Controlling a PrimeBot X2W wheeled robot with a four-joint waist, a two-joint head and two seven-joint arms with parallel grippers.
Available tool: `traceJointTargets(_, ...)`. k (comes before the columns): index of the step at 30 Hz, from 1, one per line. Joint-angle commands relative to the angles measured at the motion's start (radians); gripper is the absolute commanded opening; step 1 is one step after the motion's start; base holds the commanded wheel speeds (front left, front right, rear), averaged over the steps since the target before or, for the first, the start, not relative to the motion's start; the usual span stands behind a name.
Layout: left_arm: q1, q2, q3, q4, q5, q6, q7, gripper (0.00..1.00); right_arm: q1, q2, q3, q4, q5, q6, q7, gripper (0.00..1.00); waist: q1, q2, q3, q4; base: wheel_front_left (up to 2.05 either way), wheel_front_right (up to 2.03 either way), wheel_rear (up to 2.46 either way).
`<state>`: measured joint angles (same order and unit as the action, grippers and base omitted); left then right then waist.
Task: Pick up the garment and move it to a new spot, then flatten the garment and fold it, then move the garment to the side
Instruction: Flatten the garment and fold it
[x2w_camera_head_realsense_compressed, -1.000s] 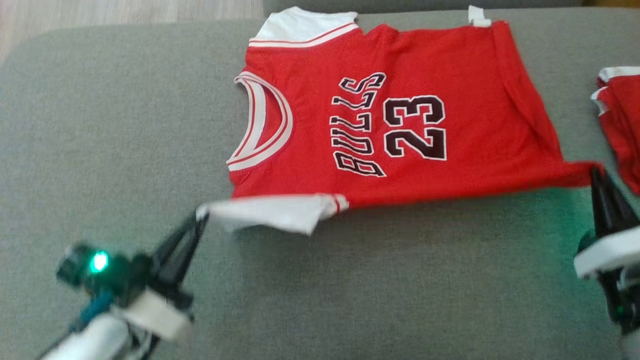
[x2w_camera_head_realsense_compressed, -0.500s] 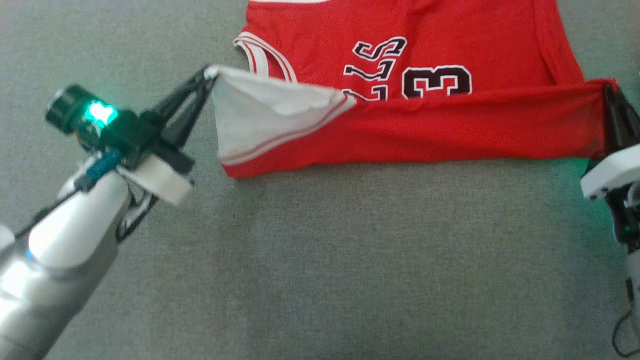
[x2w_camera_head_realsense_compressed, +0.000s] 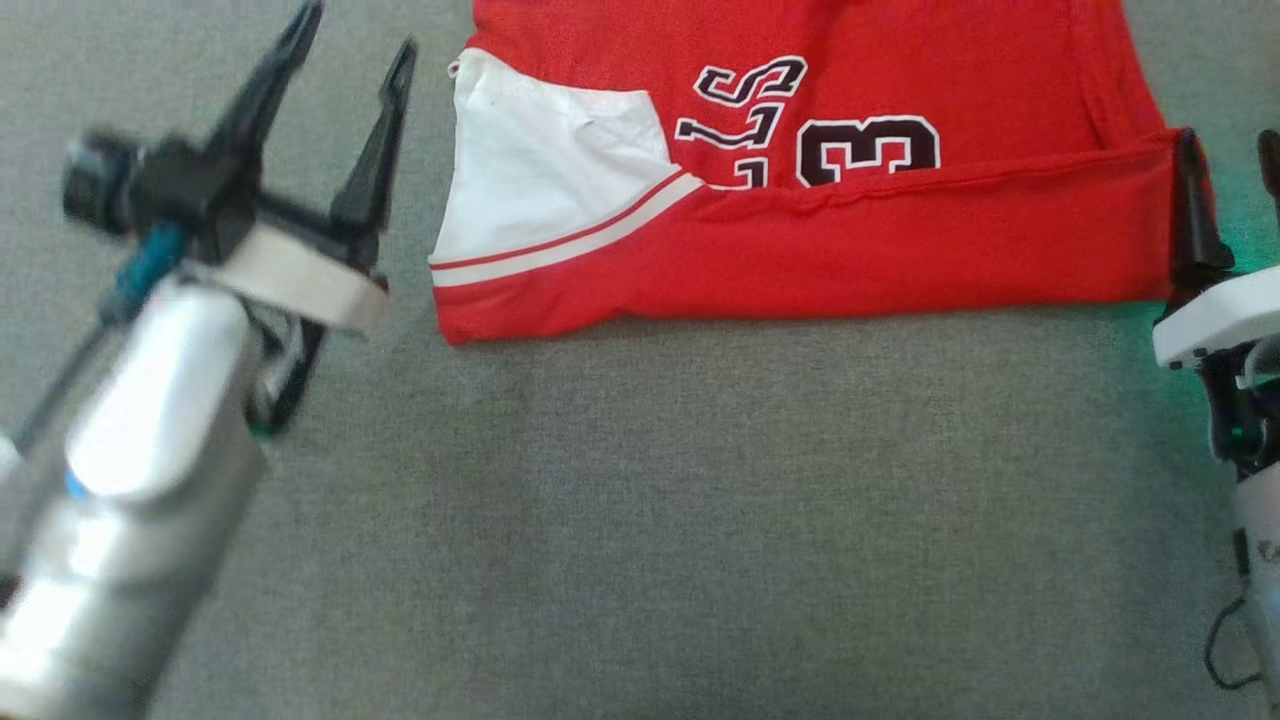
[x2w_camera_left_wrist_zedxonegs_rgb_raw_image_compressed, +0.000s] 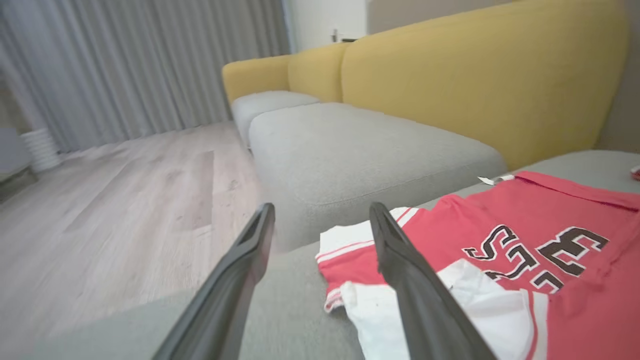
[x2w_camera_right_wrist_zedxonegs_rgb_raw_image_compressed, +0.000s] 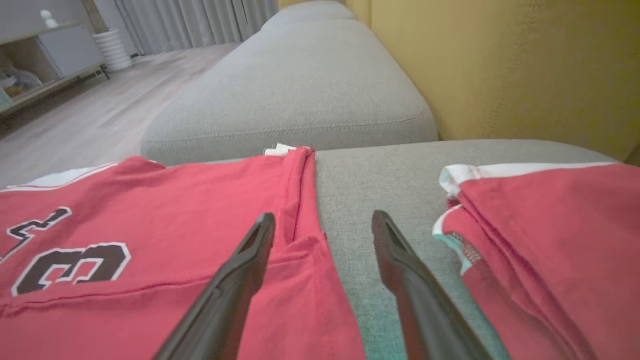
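The left gripper (x2w_camera_head_realsense_compressed: 357, 35) and right gripper (x2w_camera_head_realsense_compressed: 1230, 150) both stood fingers apart and empty, the half-folded red jersey (x2w_camera_head_realsense_compressed: 900, 250) lying between them on the grey cushion (x2w_camera_head_realsense_compressed: 640, 500). A finger catching the hem could drag the fold open; the right gripper might also snag the second red garment (x2w_camera_right_wrist_zedxonegs_rgb_raw_image_compressed: 550, 225) just beside it.

Two red garments: one jersey (x2w_camera_head_realsense_compressed: 900, 250) with lettering and one second garment (x2w_camera_right_wrist_zedxonegs_rgb_raw_image_compressed: 550, 225) beside it. Two grippers: one left gripper (x2w_camera_head_realsense_compressed: 357, 30) and one right gripper (x2w_camera_head_realsense_compressed: 1228, 138), each with two dark fingers (x2w_camera_head_realsense_compressed: 375, 150). Three grey seat cushions (x2w_camera_left_wrist_zedxonegs_rgb_raw_image_compressed: 360, 150) in the left wrist view, three yellow back sections (x2w_camera_left_wrist_zedxonegs_rgb_raw_image_compressed: 475, 75) behind them, one white label (x2w_camera_left_wrist_zedxonegs_rgb_raw_image_compressed: 492, 179) at the jersey's edge, one grey curtain (x2w_camera_left_wrist_zedxonegs_rgb_raw_image_compressed: 125, 65)
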<state>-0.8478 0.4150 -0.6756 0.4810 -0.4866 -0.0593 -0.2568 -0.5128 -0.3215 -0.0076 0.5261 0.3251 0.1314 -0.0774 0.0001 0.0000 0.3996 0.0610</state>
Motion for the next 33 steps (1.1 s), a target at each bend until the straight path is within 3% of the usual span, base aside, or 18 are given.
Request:
traceJointTargets(1, 0.071, 0.014, 0.074, -0.034, -0.024, 0.030, -0.005, 1.00, 0.005, 0.000, 0.001, -0.024, 0.012, -0.001, -0.024, 1.00, -0.0001, 0.0000, -0.017, -0.003, 0.00, 0.00, 0.00)
traceJointTargets(5, 0.249, -0.051, 0.143, -0.076, -0.048, 0.086, -0.005, 1.00, 0.057, 0.015, -0.017, -0.017, 0.017, -0.001, -0.057, 1.00, -0.0001, 0.0000, -0.052, 0.003, 0.00, 0.00, 0.00)
traceJointTargets(12, 0.394, -0.158, 0.201, -0.063, -0.058, 0.105, -0.005, 1.00, 0.133, 0.044, -0.023, -0.007, 0.020, -0.001, -0.069, 1.00, -0.0001, 0.0000, -0.090, 0.013, 0.00, 0.00, 0.00)
traceJointTargets(19, 0.370, -0.211, 0.159, 0.113, -0.068, 0.058, 0.022, 1.00, 0.145, 0.058, -0.014, 0.004, 0.014, -0.001, -0.070, 1.00, -0.0001, 0.0000, -0.100, -0.005, 0.00, 0.00, 0.00)
traceJointTargets(27, 0.321, -0.230, 0.151, 0.235, -0.071, 0.040, 0.021, 1.00, 0.148, 0.063, -0.007, 0.015, 0.012, -0.001, -0.073, 1.00, -0.0001, 0.0000, -0.098, -0.025, 0.00, 0.00, 0.00)
traceJointTargets(30, 0.307, -0.235, 0.136, 0.271, -0.068, 0.015, 0.020, 1.00, 0.150, 0.064, -0.008, 0.020, 0.011, -0.001, -0.073, 1.00, -0.0001, 0.0000, -0.097, -0.028, 0.00, 0.00, 0.00)
traceJointTargets(31, 0.303, -0.236, 0.129, 0.280, -0.065, 0.007, 0.019, 0.48, 0.150, 0.064, -0.008, 0.022, 0.011, -0.001, -0.074, 1.00, -0.0001, 0.0000, -0.097, -0.029, 0.00, 0.00, 0.00)
traceJointTargets(32, 0.301, -0.238, 0.125, 0.288, -0.065, 0.000, 0.018, 0.11, 0.150, 0.064, -0.008, 0.024, 0.010, -0.001, -0.074, 1.00, -0.0001, 0.0000, -0.097, -0.030, 0.00, 0.00, 0.00)
traceJointTargets(33, 0.299, -0.239, 0.117, 0.294, -0.063, -0.009, 0.017, 0.00, 0.149, 0.065, -0.009, 0.026, 0.010, -0.001, -0.074, 1.00, -0.0001, 0.0000, -0.097, -0.029, 0.00, 0.00, 0.00)
